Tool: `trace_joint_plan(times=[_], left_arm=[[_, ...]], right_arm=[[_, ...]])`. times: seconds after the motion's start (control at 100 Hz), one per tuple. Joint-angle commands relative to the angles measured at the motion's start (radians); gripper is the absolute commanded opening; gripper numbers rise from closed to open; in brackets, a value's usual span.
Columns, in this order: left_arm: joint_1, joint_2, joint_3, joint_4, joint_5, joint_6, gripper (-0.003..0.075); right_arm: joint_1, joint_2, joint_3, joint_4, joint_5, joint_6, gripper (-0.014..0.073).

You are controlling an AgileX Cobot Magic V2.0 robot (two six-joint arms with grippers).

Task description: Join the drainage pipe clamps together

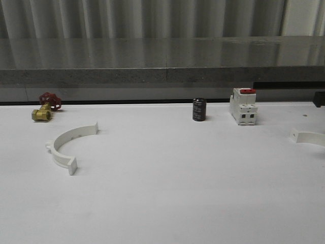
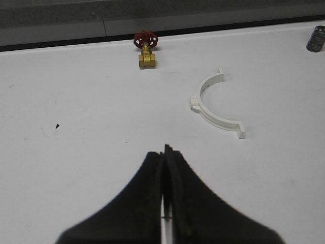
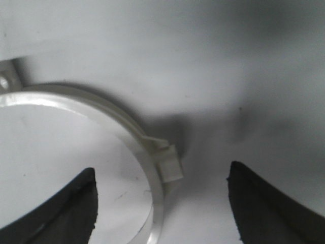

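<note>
White table (image 1: pixel 167 193) seen from the front, with one clamp half (image 1: pixel 68 145) lying flat at the left, its curve bulging toward the left edge and its two end tabs pointing inward. Behind it, near the table's back edge, sits a brass valve (image 1: pixel 44 108) with a red handle. A black cylinder (image 1: pixel 199 109) and a white switch (image 1: pixel 243 106) with a red top stand upright side by side toward the back right, apart from each other. The second clamp half (image 1: pixel 309 137) lies at the far right edge, partly cut off, well apart from the first. In the left wrist view, the left gripper (image 2: pixel 165 175) is clenched, fingers pressed together with nothing between them, hovering over bare table short of the clamp half. In the right wrist view, the right gripper (image 3: pixel 161 203) is spread wide above the second clamp half (image 3: pixel 134 132), whose curved band and side lug lie between the two fingers without touching either.
</note>
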Motion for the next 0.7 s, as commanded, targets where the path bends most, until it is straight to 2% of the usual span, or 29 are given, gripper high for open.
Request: trace_joint_plan(times=[0.0, 0.11, 0.18, 0.28, 0.38, 0.69], left_arm=[[-0.008, 0.008, -0.026, 0.004, -0.068, -0.012, -0.0021], [-0.008, 0.008, -0.026, 0.004, -0.068, -0.012, -0.0021], [-0.008, 0.008, -0.026, 0.004, -0.068, -0.012, -0.0021], [-0.008, 0.008, -0.026, 0.004, -0.068, -0.012, -0.0021], [-0.008, 0.008, -0.026, 0.004, -0.068, -0.012, -0.0021], [-0.008, 0.008, -0.026, 0.004, -0.068, -0.012, -0.0021]], right_arm=[[-0.007, -0.023, -0.044, 0.007, 0.004, -0.015, 0.054], [-0.007, 0.003, -0.047, 0.007, 0.009, -0.015, 0.0468], [-0.007, 0.011, -0.047, 0.007, 0.014, -0.015, 0.0356], [-0.007, 0.011, -0.047, 0.007, 0.014, -0.015, 0.014], [-0.007, 0.01, -0.047, 0.007, 0.012, -0.015, 0.0007], [0.011, -0.039, -0.048, 0.028, 0.031, 0.0, -0.0002]])
